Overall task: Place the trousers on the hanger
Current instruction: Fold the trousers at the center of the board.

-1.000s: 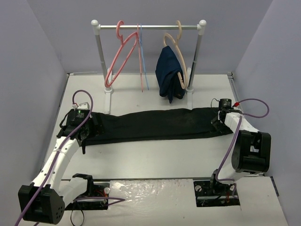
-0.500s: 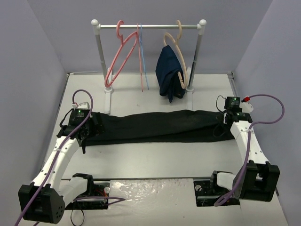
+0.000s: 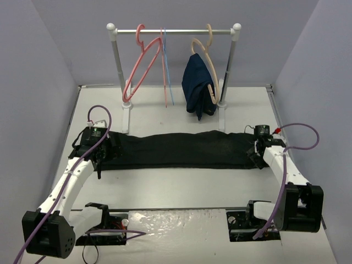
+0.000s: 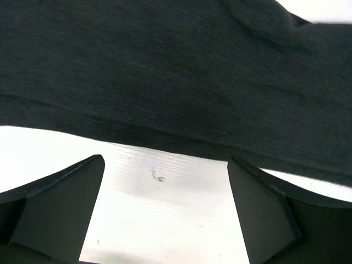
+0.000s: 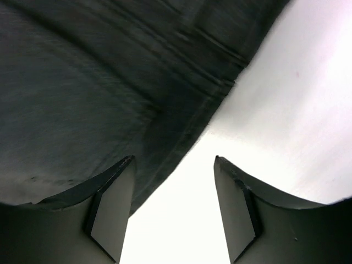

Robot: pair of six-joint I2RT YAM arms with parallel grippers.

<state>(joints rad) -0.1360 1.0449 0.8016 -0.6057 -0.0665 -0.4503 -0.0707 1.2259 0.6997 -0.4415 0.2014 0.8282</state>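
**Fig.** Top view w/ both wrist views.

- **Layout:** The trousers point(image 3: 176, 149) lie flat on the desk point(image 3: 181, 187). Their long axis runs L–R, parallel to the rail point(image 3: 173, 32) and in front of it. One end sits at the L claw point(image 4: 165, 159), the other at the R claw point(image 5: 173, 158). Each arm is nearest its own end.
- **L claw:** Fingers are wide apart w/ only bare desk btwn them. The fabric edge lies just beyond the tips (L wrist view).
- **R claw:** Fingers are apart and clamped on nothing. The stitched hem corner runs diagonally down to one fingertip, and the other finger is over bare desk (R wrist view).
- **Rail:** The hanger point(image 3: 138, 66) hangs tilted on the L part of the rail, well apart from the trousers and beyond them from both arms. It is nearer the L arm.
- **Not task items:** A light-blue hanger point(image 3: 165, 71) hangs beside it, and a navy garment point(image 3: 197, 91) hangs on a tan hanger point(image 3: 208, 66) near the R post.
- **Judgement:** The trousers are not yet on the hanger. The next move prob. needs a grip at one end, since the garment lies crosswise to the path toward the rail.
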